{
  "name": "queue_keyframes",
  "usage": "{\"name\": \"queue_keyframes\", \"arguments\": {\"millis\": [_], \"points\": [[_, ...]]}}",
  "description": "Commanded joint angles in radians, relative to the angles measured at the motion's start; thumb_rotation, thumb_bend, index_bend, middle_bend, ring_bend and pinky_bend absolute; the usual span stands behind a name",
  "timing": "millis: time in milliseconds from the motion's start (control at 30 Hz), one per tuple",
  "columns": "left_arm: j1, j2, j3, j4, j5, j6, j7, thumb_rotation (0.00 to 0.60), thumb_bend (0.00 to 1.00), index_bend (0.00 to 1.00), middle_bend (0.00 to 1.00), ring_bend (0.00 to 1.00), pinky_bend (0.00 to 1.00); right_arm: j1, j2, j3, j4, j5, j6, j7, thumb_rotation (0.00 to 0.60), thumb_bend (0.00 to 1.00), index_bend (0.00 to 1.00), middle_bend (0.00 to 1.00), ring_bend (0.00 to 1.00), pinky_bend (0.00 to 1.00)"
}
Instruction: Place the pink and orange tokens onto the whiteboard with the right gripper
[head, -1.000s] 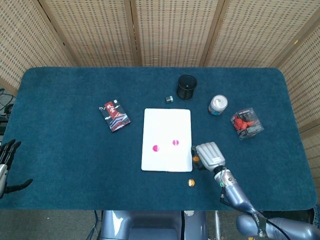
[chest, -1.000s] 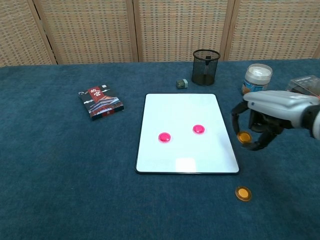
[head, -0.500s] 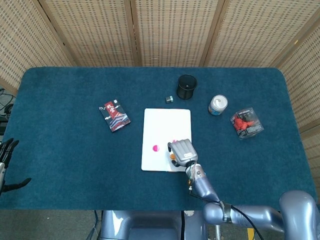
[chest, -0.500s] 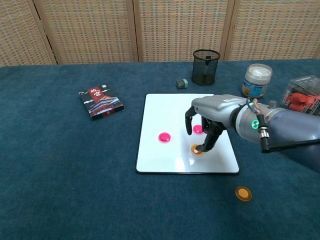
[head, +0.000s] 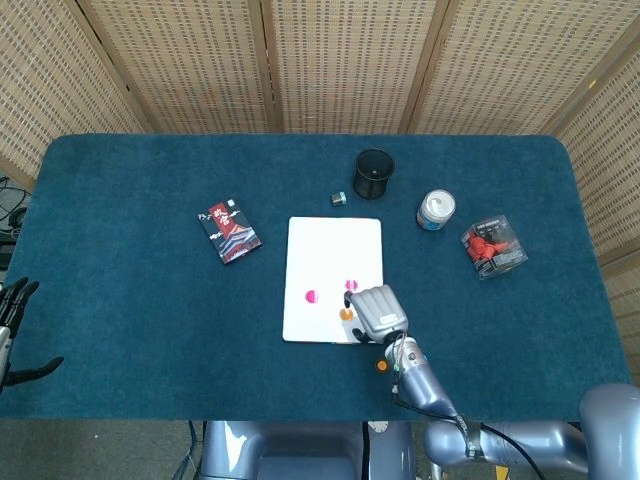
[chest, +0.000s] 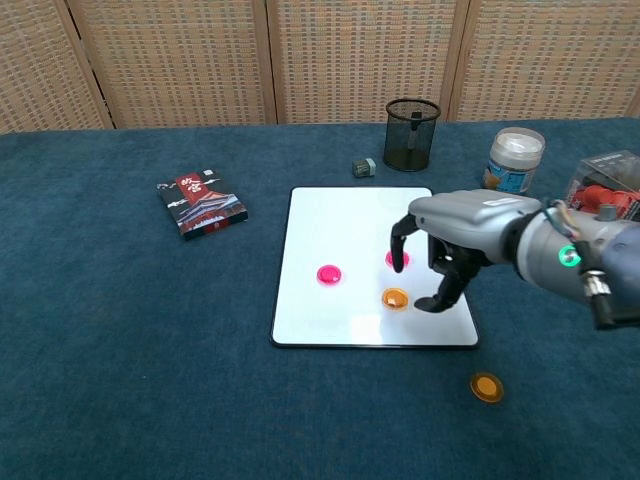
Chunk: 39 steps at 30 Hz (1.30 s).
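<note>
Woven screens stood behind the blue cloth table (chest: 120, 360). Right hand (chest: 450, 245) hovered over the whiteboard (chest: 340, 230), fingers apart, holding nothing. One orange token (chest: 395, 298) lay just left of it, beside two pink tokens (chest: 328, 274). Second orange token (chest: 486, 387) lay off-board, nearer the robot: judged next pickup.

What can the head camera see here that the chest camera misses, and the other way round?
Only the head view shows the left hand at the table's far left edge, open and holding nothing, and the whole table. Only the chest view shows the gap between the right hand and the orange token lying on the whiteboard. Both show two pink tokens on the whiteboard, a second orange token on the cloth, the card box, black cup and jar.
</note>
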Motion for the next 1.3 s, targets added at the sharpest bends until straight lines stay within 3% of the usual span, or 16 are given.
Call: {"name": "queue_keyframes", "arguments": {"millis": [33,167,500,800,1300], "points": [[0.000,0.001,0.002,-0.001,0.006,0.002,0.000,0.600,0.00,0.00,0.00,0.00,0.00,-0.071,0.087,-0.085,-0.061,-0.112,0.003,0.090,0.600,0.32,0.37,0.96,1.00,1.00],[0.004,0.001,0.005,-0.005,0.016,0.012,0.003,0.600,0.00,0.00,0.00,0.00,0.00,-0.131,0.141,-0.163,-0.071,-0.231,0.004,0.177,0.600,0.32,0.37,0.96,1.00,1.00],[0.005,-0.009,0.010,-0.009,0.022,0.014,0.031,0.600,0.00,0.00,0.00,0.00,0.00,-0.224,0.160,-0.278,-0.012,-0.438,0.000,0.313,0.600,0.32,0.38,0.96,1.00,1.00],[0.001,-0.016,0.008,-0.009,0.013,0.007,0.048,0.600,0.00,0.00,0.00,0.00,0.00,-0.256,0.111,-0.275,0.062,-0.507,-0.003,0.349,0.600,0.32,0.38,0.96,1.00,1.00],[0.002,-0.015,0.008,-0.007,0.013,0.009,0.044,0.600,0.00,0.00,0.00,0.00,0.00,-0.267,0.072,-0.228,0.096,-0.493,-0.025,0.322,0.600,0.33,0.38,0.96,1.00,1.00]]}}
